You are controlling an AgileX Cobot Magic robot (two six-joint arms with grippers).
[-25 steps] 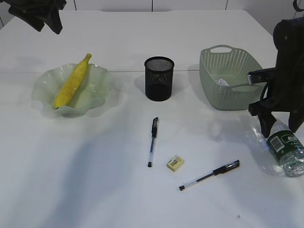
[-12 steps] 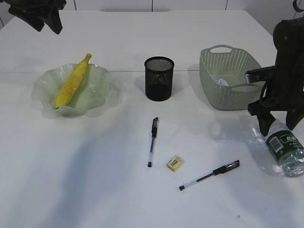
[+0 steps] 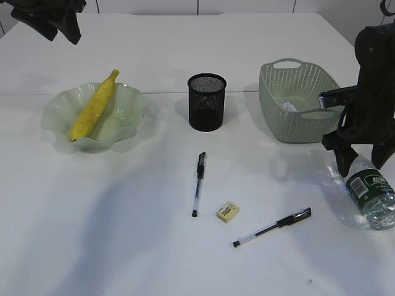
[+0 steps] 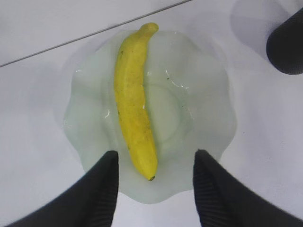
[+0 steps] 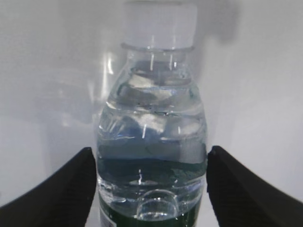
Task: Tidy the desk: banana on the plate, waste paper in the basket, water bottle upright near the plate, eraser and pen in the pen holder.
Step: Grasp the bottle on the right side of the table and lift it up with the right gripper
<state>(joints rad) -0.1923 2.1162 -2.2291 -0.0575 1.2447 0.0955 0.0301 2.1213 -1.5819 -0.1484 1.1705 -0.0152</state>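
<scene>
White tabletop shows little change over the last second: right gripper (image 3: pixel 361 161) has settled wide open astride the lying bottle (image 3: pixel 372 198), gripping nothing yet, so the grasp looks imminent.

Bottle (image 3: pixel 372 198): base cut by right frame edge. Paper (image 3: pixel 288 106): mostly hidden behind basket (image 3: pixel 296 126) wall. Left arm (image 3: pixel 46 15): cropped at top edge. Eraser (image 3: pixel 227 211) print: illegible.
</scene>
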